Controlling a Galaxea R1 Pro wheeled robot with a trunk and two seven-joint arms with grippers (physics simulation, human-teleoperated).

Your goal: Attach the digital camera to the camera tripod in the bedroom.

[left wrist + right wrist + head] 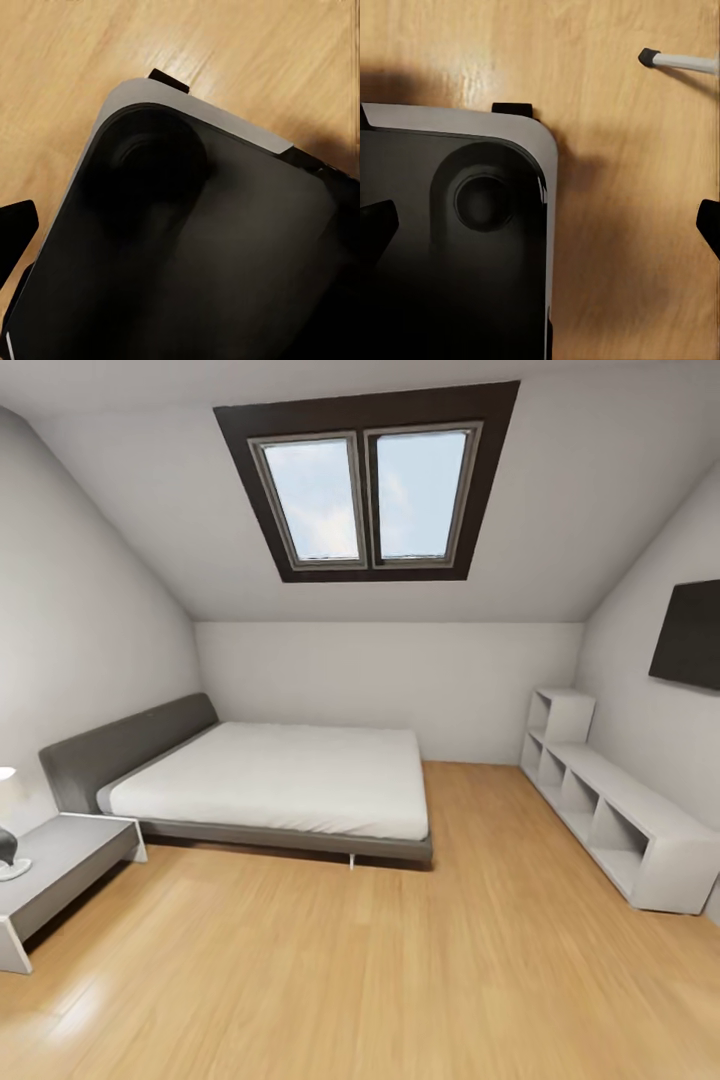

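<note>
Each wrist view catches only dark fingertip slivers at its edges: the left gripper (16,232) cannot be judged, while the right gripper (544,221) stands spread wide over the robot's black, grey-rimmed base (450,247) and wood floor (622,262). A silver, black-footed leg of the camera tripod (679,61) pokes in, cut off. Ahead, the bedroom (400,670) holds a grey bed (270,780); no writing is legible.

Head view bright, evenly lit; daylight from the skylight (368,495). Soft sheen on the wood floor (400,960) at lower left, thin shadow under the bed (270,780). Wide-angle bowing at edges. Both wrist views dim, soft-focused; dark robot base (450,247) casts blurred shadow.
</note>
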